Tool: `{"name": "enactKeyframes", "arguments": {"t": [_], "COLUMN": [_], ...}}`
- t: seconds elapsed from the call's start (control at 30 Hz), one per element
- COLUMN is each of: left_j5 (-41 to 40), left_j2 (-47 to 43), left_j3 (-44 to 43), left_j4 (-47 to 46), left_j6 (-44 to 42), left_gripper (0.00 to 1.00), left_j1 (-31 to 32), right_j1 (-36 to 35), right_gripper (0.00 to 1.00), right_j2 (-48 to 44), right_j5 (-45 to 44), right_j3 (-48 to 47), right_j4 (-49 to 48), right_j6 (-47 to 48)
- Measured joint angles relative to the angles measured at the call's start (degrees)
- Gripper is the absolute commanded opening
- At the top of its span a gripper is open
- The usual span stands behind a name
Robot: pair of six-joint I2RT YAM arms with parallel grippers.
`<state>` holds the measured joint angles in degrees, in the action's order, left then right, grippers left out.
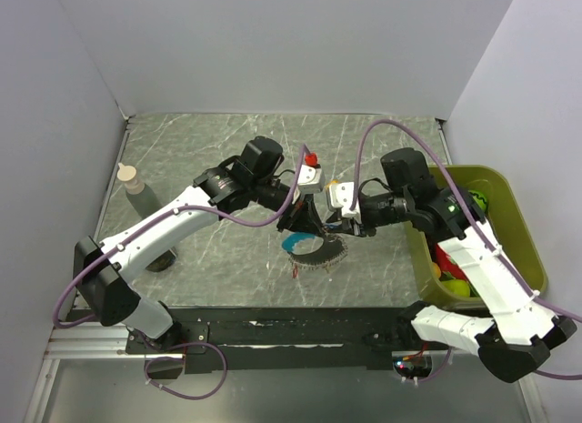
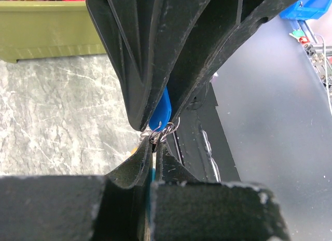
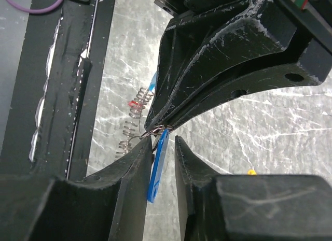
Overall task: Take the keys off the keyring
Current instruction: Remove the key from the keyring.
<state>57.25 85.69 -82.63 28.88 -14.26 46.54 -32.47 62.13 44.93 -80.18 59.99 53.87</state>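
Keyring is hanging at centre frame; I'm bending left arm and right arm inward to it, left gripper clamping its links, right gripper straddling the blue key, jaws narrowly apart.

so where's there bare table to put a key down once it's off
Free: the far strip of table along the back wall, between the bottle and the green bin; also the near patch between the keyring and the bin. Crowded: the centre, where left gripper and right gripper meet over the keyring.
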Motion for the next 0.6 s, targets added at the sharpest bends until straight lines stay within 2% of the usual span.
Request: {"name": "enactKeyframes", "arguments": {"t": [0.23,0.37,0.5,0.53,0.57,0.6], "left_j5": [-0.96,-1.64,-1.97,-2.10,-2.12,-2.12], "left_j2": [0.00,0.00,0.00,0.00,0.00,0.00], "left_j3": [0.00,0.02,0.04,0.04,0.04,0.04], "left_j4": [1.11,1.81,2.19,2.16,2.16,2.16], "left_j6": [0.02,0.04,0.04,0.04,0.07,0.02], "left_gripper": [0.01,0.01,0.01,0.01,0.01,0.01], "left_j1": [-0.13,-0.22,-0.35,-0.37,-0.39,-0.44], "right_j1": [-0.22,-0.79,-1.16,-1.16,-1.16,-1.16], "right_gripper": [0.34,0.31,0.20,0.14,0.02,0.00], "right_j2": [-0.02,-0.28,-0.48,-0.50,-0.50,-0.50], "right_j5": [-0.57,-1.77,-2.27,-2.23,-2.21,-2.21], "right_j3": [1.95,3.65,4.35,4.42,4.44,4.46], "right_j4": [-1.99,-3.93,-4.92,-5.01,-5.07,-5.11], "right_j6": [-1.60,-3.26,-4.74,-5.29,-5.68,-6.23]}}
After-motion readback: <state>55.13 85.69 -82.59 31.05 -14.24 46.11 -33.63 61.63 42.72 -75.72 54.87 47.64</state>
